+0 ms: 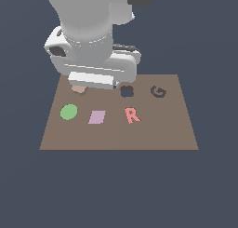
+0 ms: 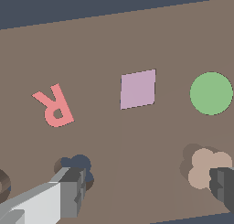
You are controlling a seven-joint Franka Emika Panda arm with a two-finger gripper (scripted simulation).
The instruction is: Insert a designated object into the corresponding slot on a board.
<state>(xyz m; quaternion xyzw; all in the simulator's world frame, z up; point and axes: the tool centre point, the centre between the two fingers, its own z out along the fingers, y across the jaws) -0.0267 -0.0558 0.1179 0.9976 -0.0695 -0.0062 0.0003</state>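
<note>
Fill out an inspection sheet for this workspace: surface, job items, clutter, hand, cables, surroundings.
Surface: large flat brown board on a dark blue-grey floor.
Job's things: tan lobed flat piece lies on the board; dark navy lobed slot is unfilled.
Clutter: green disc, lilac square, pink letter R, dark G-shaped cutout.
Hand: hand open, low over the board, one finger beside the tan piece, nothing held.
Cables: nothing seen.
Surroundings: nothing seen.
</note>
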